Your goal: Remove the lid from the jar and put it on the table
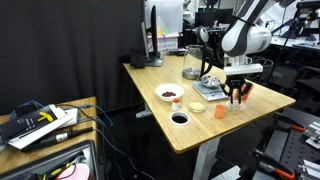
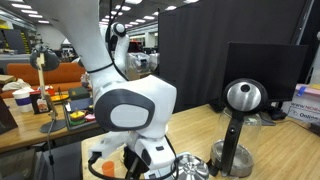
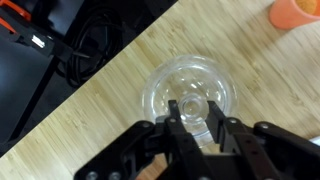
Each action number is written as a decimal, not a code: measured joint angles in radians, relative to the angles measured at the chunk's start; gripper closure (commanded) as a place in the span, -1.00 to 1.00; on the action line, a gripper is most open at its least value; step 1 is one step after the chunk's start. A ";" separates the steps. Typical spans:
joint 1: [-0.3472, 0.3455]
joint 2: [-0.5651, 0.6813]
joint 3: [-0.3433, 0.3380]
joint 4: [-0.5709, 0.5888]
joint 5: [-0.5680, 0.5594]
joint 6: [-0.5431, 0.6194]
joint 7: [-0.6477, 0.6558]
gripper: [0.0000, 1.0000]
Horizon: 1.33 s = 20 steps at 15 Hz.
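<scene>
About a third of an exterior view is filled by the arm (image 2: pixel 130 105), which blocks the work area; lid, jar and gripper cannot be found there. Seen from the wrist, the gripper (image 3: pixel 196 112) comes in from the bottom edge, its base cut off; its fingers (image 3: pixel 222 132) are drawn close, with only a narrow gap, over the centre of the lid (image 3: pixel 160 85), a clear round disc through which the table (image 3: pixel 240 50) shows; whether they pinch any part of it, or whether it rests on the wood, I cannot tell. An orange cup (image 3: pixel 298 10) is clipped by the top right corner. In an exterior view the gripper (image 1: pixel 237 98) hangs low near the table's edge; the lid beneath can be made out; the jar (image 1: pixel 197 105), pale yellow, stands apart, with another orange cup (image 1: pixel 220 110) between them.
</scene>
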 measured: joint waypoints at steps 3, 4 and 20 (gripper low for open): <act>0.000 0.004 0.000 0.014 0.004 -0.001 -0.011 -0.17; 0.000 0.004 0.000 0.018 0.012 -0.001 -0.018 -0.20; 0.026 -0.304 0.041 -0.043 0.088 -0.120 -0.199 -1.00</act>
